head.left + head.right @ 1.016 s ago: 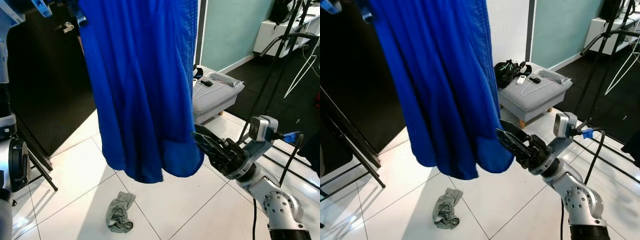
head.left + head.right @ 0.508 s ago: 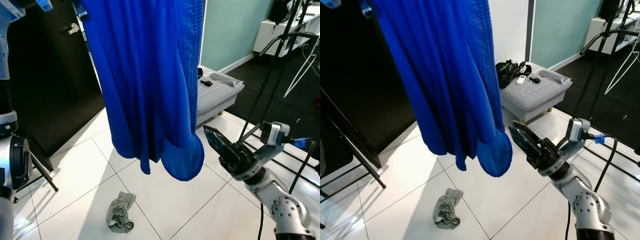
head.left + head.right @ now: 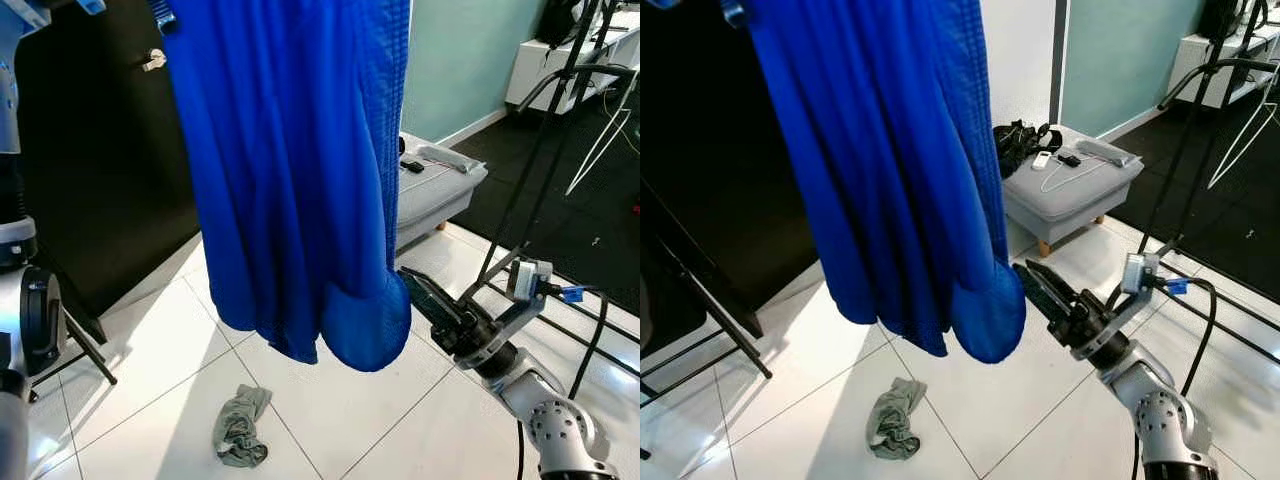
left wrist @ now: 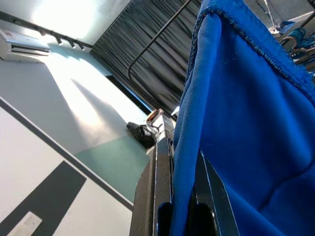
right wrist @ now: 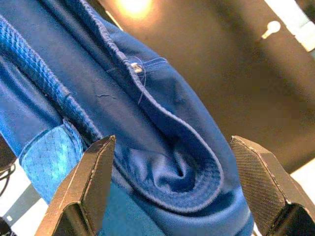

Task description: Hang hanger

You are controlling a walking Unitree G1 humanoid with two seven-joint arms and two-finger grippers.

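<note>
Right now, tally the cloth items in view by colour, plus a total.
Blue: 1, the blue garment hanging from up top, with the left end effector clamped on its edge and the open right end effector at its hem.
Grey-green: 1, the crumpled cloth on the white floor tiles.
Total: 2

blue garment (image 3: 890, 170) hanging | right tool (image 3: 1032, 281) at its hem | grey cloth (image 3: 892, 417) on tiled floor (image 3: 790, 420)
</note>
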